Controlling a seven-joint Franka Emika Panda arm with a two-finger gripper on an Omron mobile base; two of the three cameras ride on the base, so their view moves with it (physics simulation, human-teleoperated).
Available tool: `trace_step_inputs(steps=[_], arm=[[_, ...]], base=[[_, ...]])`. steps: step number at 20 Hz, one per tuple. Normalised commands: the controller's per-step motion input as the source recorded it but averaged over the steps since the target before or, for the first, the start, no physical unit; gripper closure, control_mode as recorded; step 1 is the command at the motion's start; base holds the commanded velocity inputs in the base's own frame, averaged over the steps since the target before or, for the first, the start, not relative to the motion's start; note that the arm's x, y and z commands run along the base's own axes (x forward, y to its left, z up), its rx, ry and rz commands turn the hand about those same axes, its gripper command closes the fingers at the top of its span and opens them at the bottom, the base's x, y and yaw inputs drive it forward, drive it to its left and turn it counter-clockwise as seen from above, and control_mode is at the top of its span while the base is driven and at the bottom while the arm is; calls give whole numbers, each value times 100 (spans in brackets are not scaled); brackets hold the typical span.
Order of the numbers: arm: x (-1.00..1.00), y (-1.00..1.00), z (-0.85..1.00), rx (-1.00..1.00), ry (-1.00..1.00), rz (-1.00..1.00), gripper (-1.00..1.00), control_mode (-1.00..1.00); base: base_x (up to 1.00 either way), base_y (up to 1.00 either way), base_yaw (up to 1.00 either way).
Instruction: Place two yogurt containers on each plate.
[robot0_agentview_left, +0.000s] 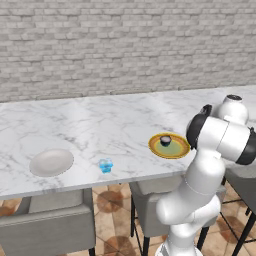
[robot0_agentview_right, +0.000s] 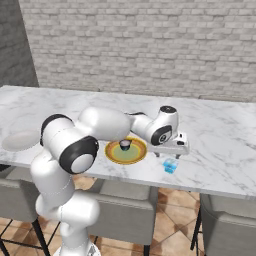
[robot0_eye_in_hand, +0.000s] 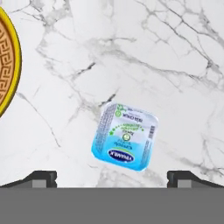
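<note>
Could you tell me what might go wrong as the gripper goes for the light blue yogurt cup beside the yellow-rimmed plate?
The small light blue yogurt cup sits skewed between the open gripper's fingertips, so closing could twist or squirt it away. It lies near the white marble counter's front edge and could fall. The yellow-rimmed green plate is close enough to get bumped.

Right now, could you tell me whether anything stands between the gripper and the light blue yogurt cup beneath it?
Nothing visible does. In the hand view the light blue yogurt cup lies alone on bare marble counter, just ahead of the open jaws of the gripper. The yellow-rimmed plate sits off to one side, apart from the cup.
</note>
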Motion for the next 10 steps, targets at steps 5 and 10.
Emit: trace_step_inputs(steps=[5,10], arm=[[11,-12,-6,11,0,-2,-100,-100],[11,-17,0,11,0,-1,-100,-100]], base=[[0,0,0],[0,0,0]])
